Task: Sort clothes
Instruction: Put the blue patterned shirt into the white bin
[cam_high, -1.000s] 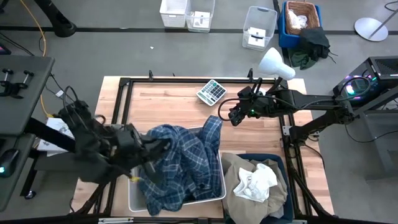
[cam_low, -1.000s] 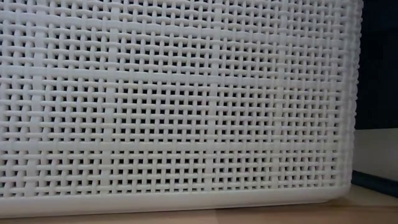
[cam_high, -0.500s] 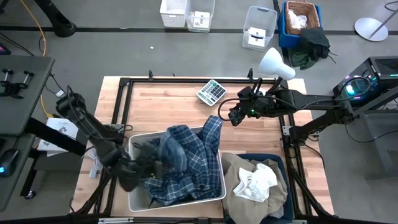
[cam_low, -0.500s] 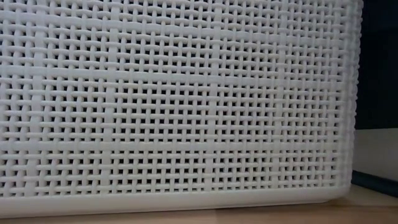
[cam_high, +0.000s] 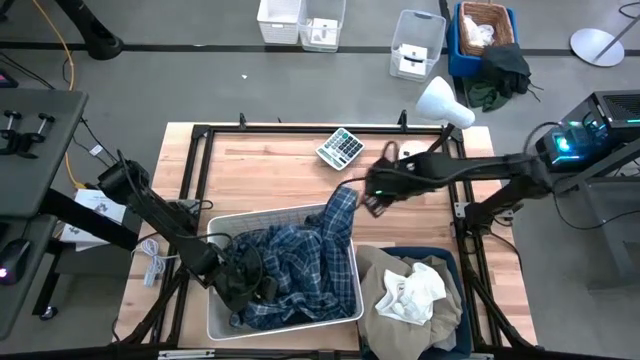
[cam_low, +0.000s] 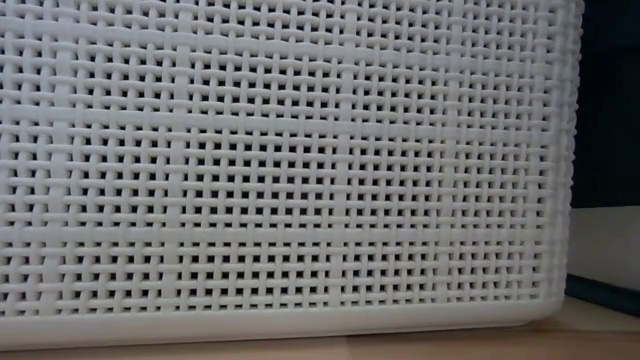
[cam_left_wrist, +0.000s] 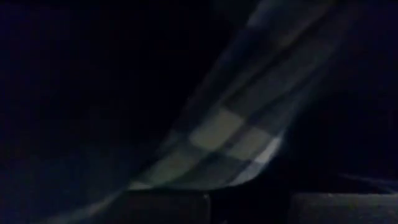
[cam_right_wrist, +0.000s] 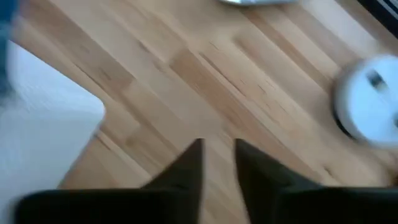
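Two changes seen from above. Left hand (cam_high: 245, 282) brought down from the surface's (cam_high: 270, 170) left edge into the white basket (cam_high: 210, 318) at the near edge, closed, apparently pinching the plaid shirt (cam_high: 300, 255). Shirt lowered with it, now heaped inside the basket, one sleeve draped over the far-right corner. Right hand (cam_high: 374, 196) lowered a little near that sleeve, now just beside it. Beige khaki garment (cam_high: 375, 268) and white garment (cam_high: 412, 292) lying as before in the blue bin (cam_high: 452, 262) at the near-right corner. Dark grey garment visible on the floor at the far right.

Low view: filled by the basket's woven wall (cam_low: 300, 150), unchanged; nothing of hands or clothes.

Left wrist view: dark, plaid cloth (cam_left_wrist: 230, 137) pressed close to the lens, fitting a hand buried in the shirt.

Right wrist view: right hand (cam_right_wrist: 217, 146) above bare wood (cam_right_wrist: 186, 68), fingers narrowed to a slim gap, empty; basket corner (cam_right_wrist: 43, 124) near.

Judged from this: shirt nearly delivered, release pending; hanging sleeve probably next, to be tucked in by the right hand.
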